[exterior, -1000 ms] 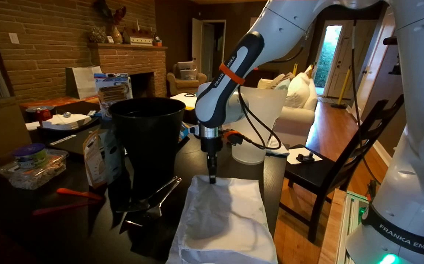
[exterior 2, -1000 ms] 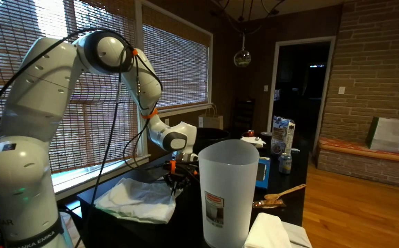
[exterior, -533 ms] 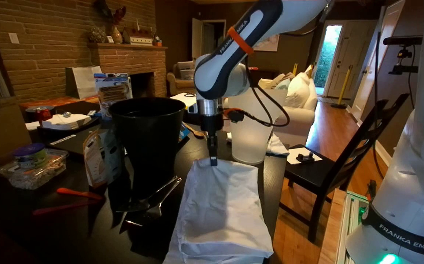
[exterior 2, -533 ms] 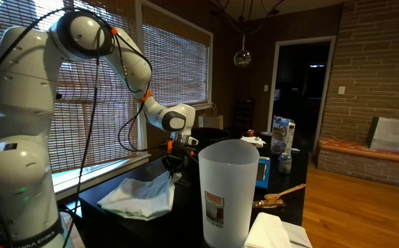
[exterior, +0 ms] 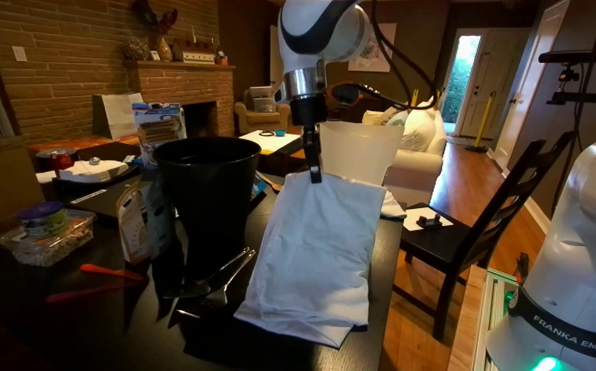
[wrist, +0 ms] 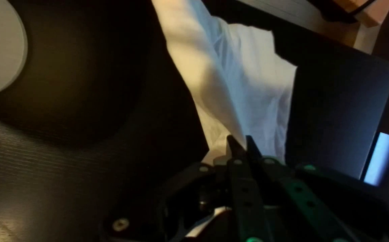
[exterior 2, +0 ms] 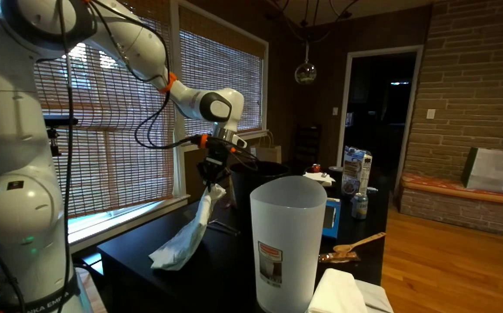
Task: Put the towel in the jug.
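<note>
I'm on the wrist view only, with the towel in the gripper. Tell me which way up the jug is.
Observer: The jug stands upright; its open mouth faces up in an exterior view.
Operator: Report any other container I might mistake for it.
Observer: A black bucket stands on the table too, open end up.
Operator: Now tell me what lies next to the jug.
Observer: A folded white cloth, on the side away from the towel; I can't tell whether it touches the jug.
</note>
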`<state>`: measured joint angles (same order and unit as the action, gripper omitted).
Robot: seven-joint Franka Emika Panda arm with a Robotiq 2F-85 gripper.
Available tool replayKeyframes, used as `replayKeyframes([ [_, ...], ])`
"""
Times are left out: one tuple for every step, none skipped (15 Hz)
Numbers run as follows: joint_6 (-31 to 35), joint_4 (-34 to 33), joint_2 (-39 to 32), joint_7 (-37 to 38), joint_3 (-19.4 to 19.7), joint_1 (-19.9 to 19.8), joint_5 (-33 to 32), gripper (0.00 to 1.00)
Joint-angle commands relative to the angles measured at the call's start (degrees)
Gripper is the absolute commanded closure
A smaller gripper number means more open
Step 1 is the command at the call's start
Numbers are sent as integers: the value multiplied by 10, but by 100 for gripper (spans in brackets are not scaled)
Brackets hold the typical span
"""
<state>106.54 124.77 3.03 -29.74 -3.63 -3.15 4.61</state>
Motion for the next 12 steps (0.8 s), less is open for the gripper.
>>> replayKeyframes([
  [-85,-51,32,25,20,13,-16,99],
  [-101,-66,37,30,23,14,-20,99],
  [-115,-79,41,33,27,14,-25,99],
  [-126,-94,42,33,30,14,-30,99],
  [-127,-104,44,26,33,14,-35,99],
  [-105,-80,40,19,34,18,-20,97],
  [-109,-89,42,19,36,17,-23,97],
  [-111,-95,42,19,38,17,-24,97],
  [-112,-96,42,19,38,17,-24,97],
  [-112,-96,42,19,38,17,-24,97],
  [-112,-96,41,19,38,17,-25,97],
  [-120,-104,40,28,38,16,-32,99],
])
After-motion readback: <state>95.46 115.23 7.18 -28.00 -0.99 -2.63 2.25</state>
